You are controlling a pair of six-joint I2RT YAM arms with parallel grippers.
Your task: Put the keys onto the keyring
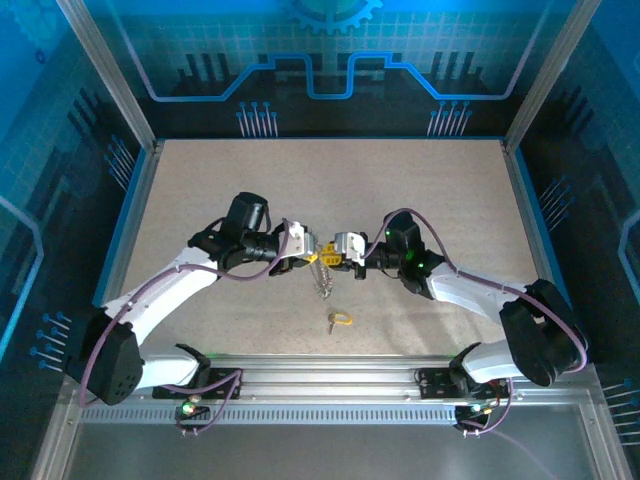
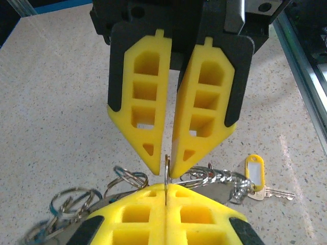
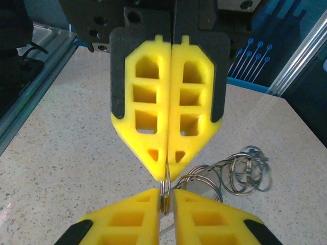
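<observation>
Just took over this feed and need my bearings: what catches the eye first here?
The left gripper and right gripper meet tip to tip over mid-table, the left shut on a thin silver ring and the right still closing on it, with a string of linked rings trailing from it. Nearer the arm bases, a yellow-tagged key lies on the table.

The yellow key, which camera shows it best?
Left wrist view: the yellow key lies on the table with head and blade distinct. The top external view shows it as a small yellow speck.
</observation>
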